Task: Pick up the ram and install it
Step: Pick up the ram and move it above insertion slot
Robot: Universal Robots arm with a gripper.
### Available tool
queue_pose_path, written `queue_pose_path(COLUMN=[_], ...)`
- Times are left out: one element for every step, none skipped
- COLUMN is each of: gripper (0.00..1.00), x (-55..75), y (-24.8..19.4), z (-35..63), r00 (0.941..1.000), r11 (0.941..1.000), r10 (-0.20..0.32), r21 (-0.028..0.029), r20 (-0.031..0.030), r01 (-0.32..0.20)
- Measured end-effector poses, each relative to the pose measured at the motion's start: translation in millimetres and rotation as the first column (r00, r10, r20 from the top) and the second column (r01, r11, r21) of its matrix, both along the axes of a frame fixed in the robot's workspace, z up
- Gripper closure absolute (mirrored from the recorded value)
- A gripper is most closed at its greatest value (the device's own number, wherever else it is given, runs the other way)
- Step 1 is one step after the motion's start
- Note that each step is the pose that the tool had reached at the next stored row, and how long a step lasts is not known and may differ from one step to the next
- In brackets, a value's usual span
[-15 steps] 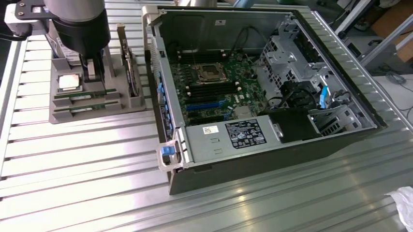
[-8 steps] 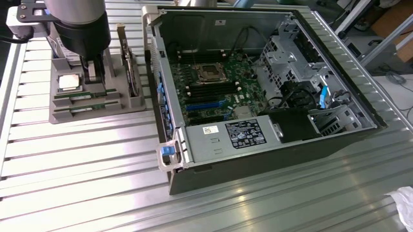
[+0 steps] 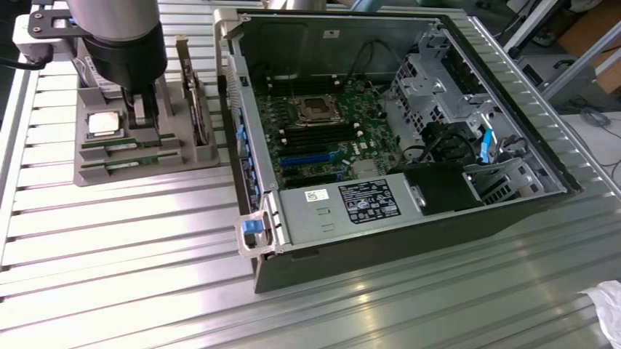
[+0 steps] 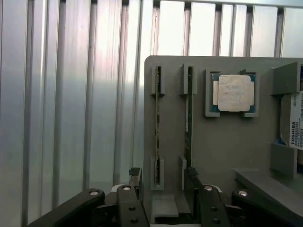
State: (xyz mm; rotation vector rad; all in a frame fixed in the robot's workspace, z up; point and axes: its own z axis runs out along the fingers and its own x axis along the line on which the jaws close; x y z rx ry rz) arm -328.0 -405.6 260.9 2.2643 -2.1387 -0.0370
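Two ram sticks stand on edge in slots of a grey holder (image 4: 222, 142). In the wrist view they are thin green strips, one (image 4: 157, 127) near the holder's edge and the other (image 4: 188, 118) beside it. In the exterior view the same sticks (image 3: 121, 143) (image 3: 121, 161) lie at the front of the holder (image 3: 92, 174). My gripper (image 4: 163, 176) hangs open just above that end of the holder, its dark fingers (image 4: 136, 177) either side of the edge-most stick and holding nothing. From the exterior view the gripper (image 3: 145, 116) hovers low over the holder, under the arm.
A square silver CPU (image 4: 233, 93) and a hard drive (image 4: 293, 123) also sit in the holder. The open computer case (image 3: 262, 240) stands on the exterior view's right, its motherboard (image 3: 330, 131) exposed with dark memory slots, above a power supply (image 3: 339, 207). Ribbed aluminium table (image 3: 116, 262) all around.
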Motion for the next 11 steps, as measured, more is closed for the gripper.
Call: queue_pose_path(gripper=[0.52, 0.52, 0.52, 0.52, 0.52, 0.52, 0.52, 0.52, 0.52, 0.52, 0.52], x=[0.0, 0.0, 0.0, 0.0, 0.0, 0.0, 0.0, 0.0, 0.0, 0.0, 0.0], y=[0.0, 0.0, 0.0, 0.0, 0.0, 0.0, 0.0, 0.0, 0.0, 0.0, 0.0], z=[-0.7, -1.1, -1.6, -2.1, -2.6, -3.1, -3.5, -4.4, -5.2, -6.2, -6.9], r00=[1.0000, 1.0000, 1.0000, 1.0000, 1.0000, 1.0000, 1.0000, 1.0000, 1.0000, 1.0000, 1.0000], r11=[1.0000, 1.0000, 1.0000, 1.0000, 1.0000, 1.0000, 1.0000, 1.0000, 1.0000, 1.0000, 1.0000], r10=[0.000, 0.000, 0.000, 0.000, 0.000, 0.000, 0.000, 0.000, 0.000, 0.000, 0.000], r21=[0.0000, -0.0001, 0.0000, -0.0001, 0.0000, 0.0000, 0.0000, 0.0000, 0.0000, 0.0000, 0.0000], r20=[0.0000, 0.0000, 0.0000, -0.0001, 0.0000, 0.0000, 0.0000, 0.0000, 0.0000, 0.0000, 0.0000], r01=[0.000, 0.000, 0.000, 0.000, 0.000, 0.000, 0.000, 0.000, 0.000, 0.000, 0.000])
